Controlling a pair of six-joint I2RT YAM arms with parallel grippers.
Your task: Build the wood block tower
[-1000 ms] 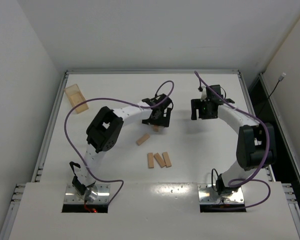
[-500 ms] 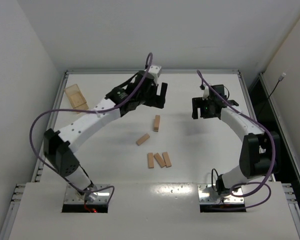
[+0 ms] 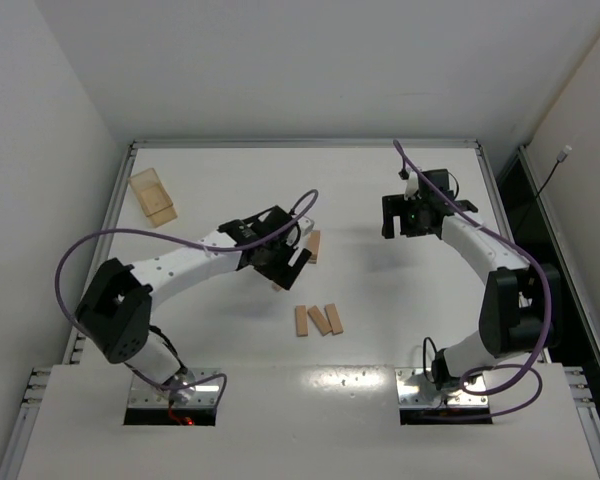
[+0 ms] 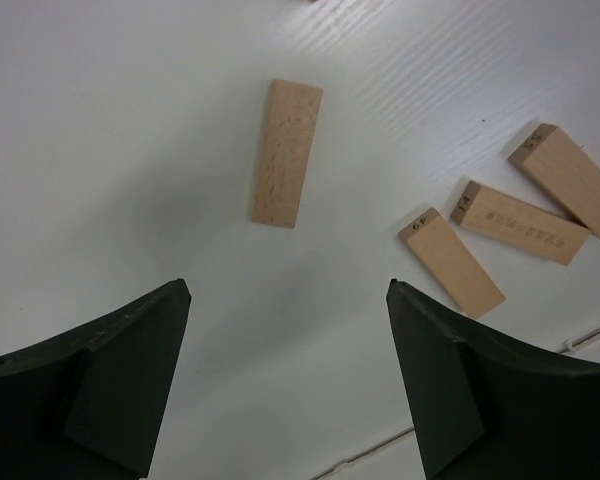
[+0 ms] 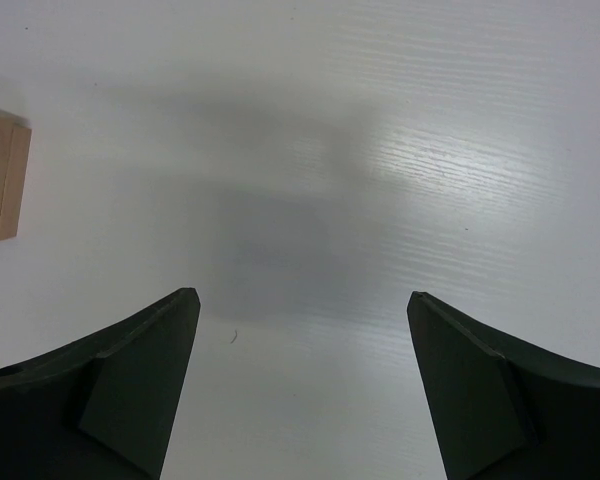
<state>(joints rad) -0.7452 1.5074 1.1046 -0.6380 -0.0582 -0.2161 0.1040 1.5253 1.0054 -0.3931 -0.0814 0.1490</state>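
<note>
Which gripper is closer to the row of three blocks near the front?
Left. The left gripper hovers just beyond the three blocks, slightly to their left. The right gripper is much farther off, up at the back right.

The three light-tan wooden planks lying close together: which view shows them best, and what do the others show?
Left wrist: the three light-tan wooden planks appear close, with printed marks visible. Top external shows them small; right wrist misses them.

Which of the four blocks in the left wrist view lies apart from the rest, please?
The block straight ahead of the left gripper; the other three sit clustered off to the side.
</note>
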